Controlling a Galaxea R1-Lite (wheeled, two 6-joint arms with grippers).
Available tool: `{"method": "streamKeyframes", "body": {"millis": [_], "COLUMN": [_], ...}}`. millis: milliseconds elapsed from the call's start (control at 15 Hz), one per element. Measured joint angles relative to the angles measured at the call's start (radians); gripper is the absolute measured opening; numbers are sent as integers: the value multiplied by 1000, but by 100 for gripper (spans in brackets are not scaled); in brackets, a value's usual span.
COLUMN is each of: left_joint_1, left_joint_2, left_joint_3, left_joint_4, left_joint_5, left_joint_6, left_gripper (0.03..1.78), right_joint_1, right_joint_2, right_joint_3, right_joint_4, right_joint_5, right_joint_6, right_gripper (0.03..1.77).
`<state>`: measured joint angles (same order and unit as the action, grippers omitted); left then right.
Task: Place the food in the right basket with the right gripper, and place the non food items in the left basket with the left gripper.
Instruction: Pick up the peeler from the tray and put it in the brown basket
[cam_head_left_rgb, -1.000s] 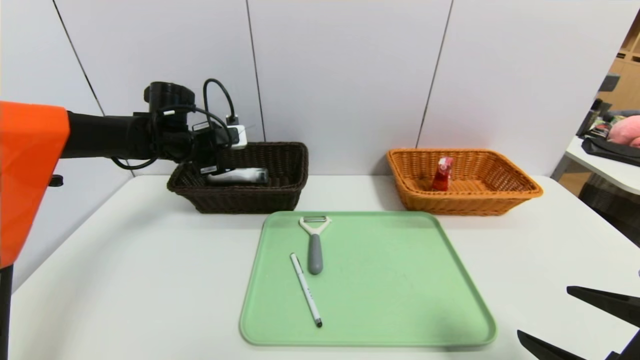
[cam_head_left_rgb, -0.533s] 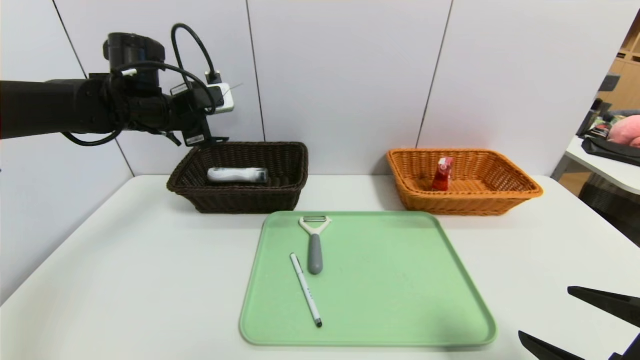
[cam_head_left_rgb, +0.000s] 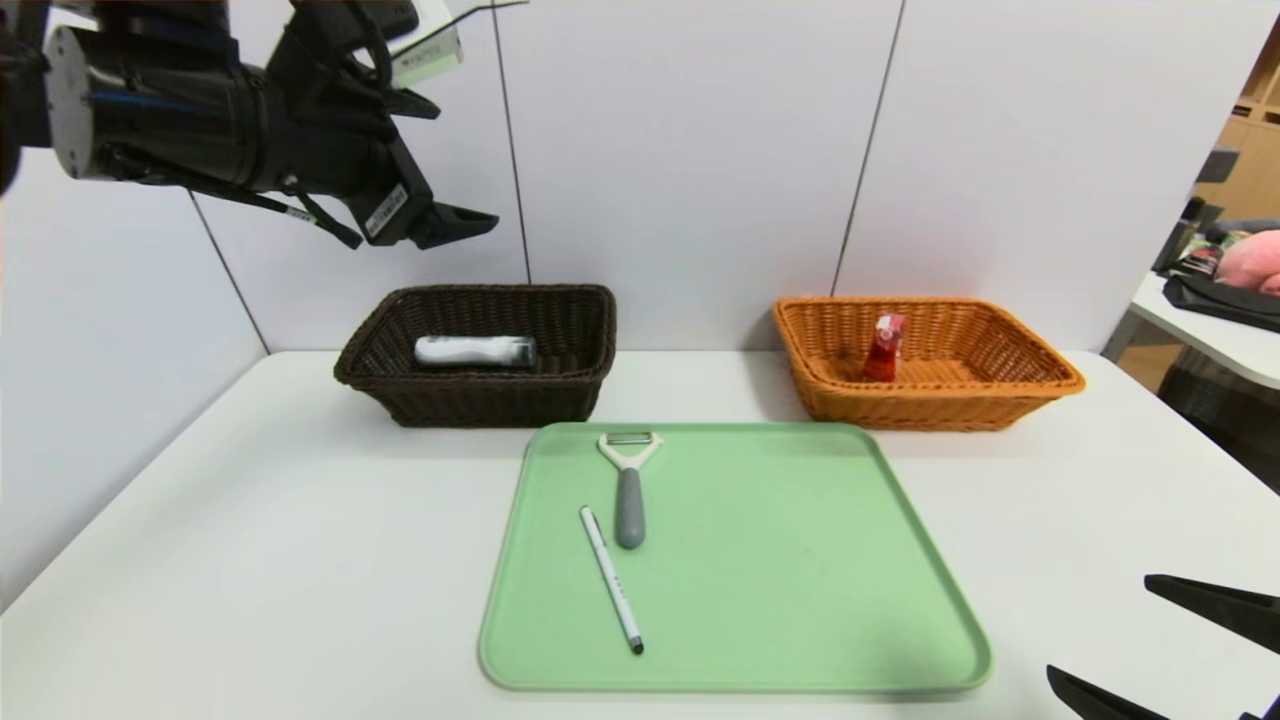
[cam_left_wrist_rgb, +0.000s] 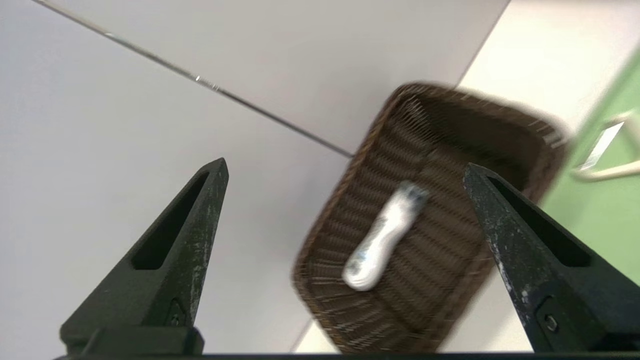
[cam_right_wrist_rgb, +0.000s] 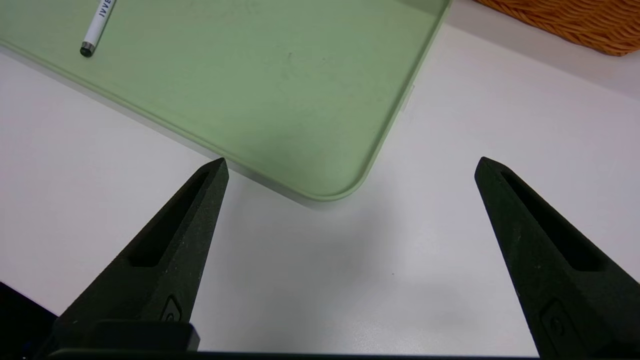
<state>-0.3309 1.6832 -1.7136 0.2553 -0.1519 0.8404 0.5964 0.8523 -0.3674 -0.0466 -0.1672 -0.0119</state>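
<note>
Fingers of the left gripper (cam_left_wrist_rgb: 345, 172) stand wide apart and empty, high above the dark left basket (cam_head_left_rgb: 480, 395), where a white tube-like item (cam_head_left_rgb: 475, 350) lies. On the green tray (cam_head_left_rgb: 800, 600) in front of the baskets, a pen (cam_head_left_rgb: 611, 579) lies just beside a peeler (cam_head_left_rgb: 629, 487), while a red packet (cam_head_left_rgb: 885, 347) stands in the orange right basket (cam_head_left_rgb: 925, 405). Parked low near the tray's near right corner, the right gripper (cam_right_wrist_rgb: 350, 162) is spread open and holds nothing.

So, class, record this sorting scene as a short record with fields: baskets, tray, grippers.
dark basket: holds a white device
orange basket: holds a red packet
green tray: peeler and pen lie side by side
left gripper: open, empty, high above the dark basket
right gripper: open, empty, parked near the tray's corner
</note>
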Motion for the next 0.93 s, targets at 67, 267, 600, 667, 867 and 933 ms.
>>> {"method": "streamKeyframes", "body": {"millis": [67,267,600,667,867,933], "left_joint_1": [-30,-122,-247,-270,-334,-354], "left_joint_2": [-27,-86,-92,-81,-31,-11], "left_joint_3": [-13,-40,-151,-176,-243,-253], "left_joint_4": [43,144,340,376,472,486], "left_joint_5": [15,125,293,321,381,400], "left_joint_6": [-60,-245,-577,-647,-846,-900], "left_gripper": [167,167,169,169,169,169], "right_joint_1": [1,1,1,1,1,1], "right_joint_2": [-3,-18,-39,-43,-47,-47], "right_joint_3": [0,4,6,6,5,5], "right_joint_4": [0,0,0,0,-1,0], "right_joint_5": [0,0,8,7,7,7], "right_joint_6": [0,0,0,0,0,0], "right_gripper": [170,170,170,170,170,170]}}
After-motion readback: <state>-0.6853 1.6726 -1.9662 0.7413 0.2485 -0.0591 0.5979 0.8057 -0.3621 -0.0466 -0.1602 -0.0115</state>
